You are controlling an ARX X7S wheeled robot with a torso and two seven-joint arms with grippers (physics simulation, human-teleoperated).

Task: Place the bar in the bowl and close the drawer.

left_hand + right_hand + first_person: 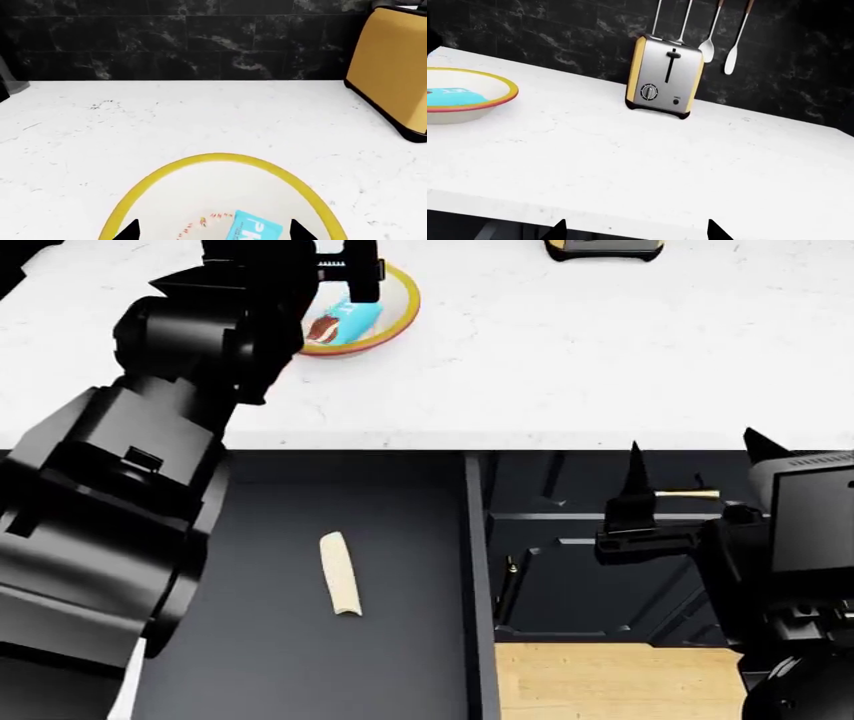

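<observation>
the bar [350, 320] is lying in the bowl [400, 312] on the white tabletop [601, 350]. the left fingers [133, 231] are hovering spread over it, gripping nothing. the drawer [267, 660] is hanging open below, holding a cream stick [340, 573]. the right fingers [637, 480] are waiting parted and empty by the cabinet.

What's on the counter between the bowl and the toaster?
Nothing. In the right wrist view, only bare white counter lies between the bowl and the toaster.
</observation>
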